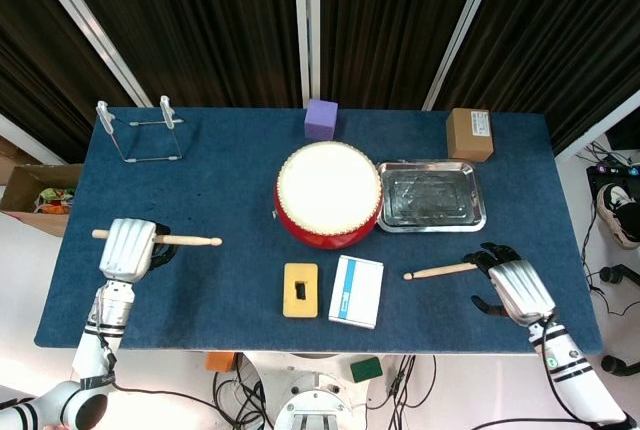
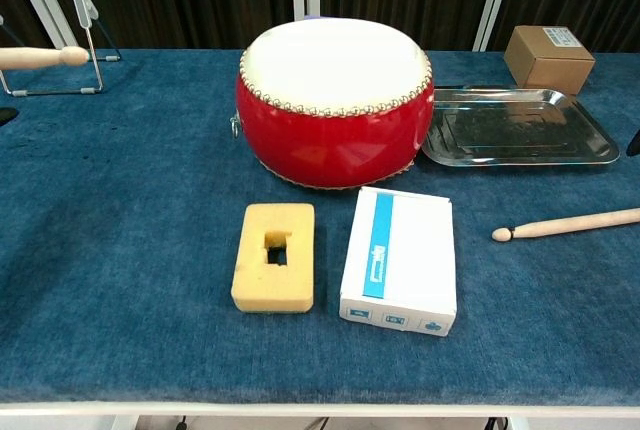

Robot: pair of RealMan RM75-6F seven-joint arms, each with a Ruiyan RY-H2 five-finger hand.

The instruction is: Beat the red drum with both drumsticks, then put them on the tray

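Head view: left hand (image 1: 127, 248) grasping first drumstick (image 1: 185, 240), tip aimed toward red drum (image 1: 328, 195). Right hand (image 1: 516, 286) released, fingers spread at butt of second drumstick (image 1: 440, 271) lying on table (image 1: 230, 190). Tray (image 1: 431, 196) touching drum's right side.

head overhead, chest low frontal, drum (image 1: 328, 195) shared

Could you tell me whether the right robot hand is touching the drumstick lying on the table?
No. In the head view the right robot hand has its fingertips at the drumstick's butt end, but they are hovering above it.
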